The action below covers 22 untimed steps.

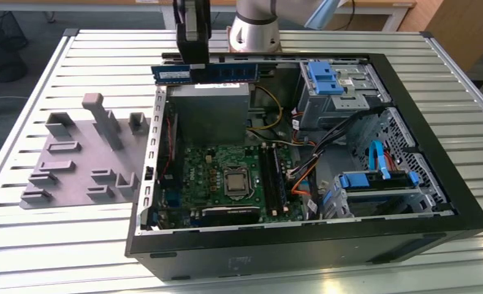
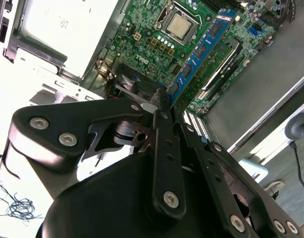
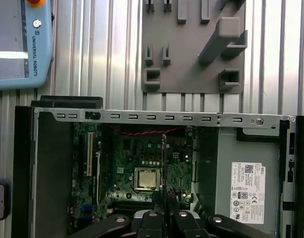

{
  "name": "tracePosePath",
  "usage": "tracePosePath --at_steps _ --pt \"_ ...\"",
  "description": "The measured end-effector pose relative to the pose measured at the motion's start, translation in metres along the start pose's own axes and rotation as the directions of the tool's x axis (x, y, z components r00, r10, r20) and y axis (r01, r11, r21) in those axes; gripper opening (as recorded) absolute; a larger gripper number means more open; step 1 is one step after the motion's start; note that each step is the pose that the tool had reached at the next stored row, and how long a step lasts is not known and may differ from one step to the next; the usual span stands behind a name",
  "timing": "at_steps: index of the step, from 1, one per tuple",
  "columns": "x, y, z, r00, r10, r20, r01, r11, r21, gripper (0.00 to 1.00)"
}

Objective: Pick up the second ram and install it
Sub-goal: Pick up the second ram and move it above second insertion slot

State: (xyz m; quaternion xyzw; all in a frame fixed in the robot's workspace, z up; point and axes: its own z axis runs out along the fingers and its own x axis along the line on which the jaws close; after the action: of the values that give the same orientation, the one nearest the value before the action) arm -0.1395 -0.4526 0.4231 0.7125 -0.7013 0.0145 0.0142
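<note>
The second ram, a long blue stick with dark chips, hangs level above the back rim of the open computer case. My gripper is shut on it near its middle. In the second wrist view the ram runs out from my gripper over the green motherboard, beside the processor. In the first wrist view the ram shows edge-on as a thin line rising from my gripper, beside the processor.
A grey plastic tray with raised blocks lies outside the case on the exterior view's left. Inside the case are a grey power supply, loose cables and blue-tabbed drive cages. A teach pendant lies on the slatted table.
</note>
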Motion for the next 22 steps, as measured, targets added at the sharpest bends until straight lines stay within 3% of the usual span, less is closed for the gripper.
tracePosePath --at_steps 22 --pt "0.0004 -0.0275 0.0 1.0 0.0 0.0 0.0 1.0 0.0 0.14"
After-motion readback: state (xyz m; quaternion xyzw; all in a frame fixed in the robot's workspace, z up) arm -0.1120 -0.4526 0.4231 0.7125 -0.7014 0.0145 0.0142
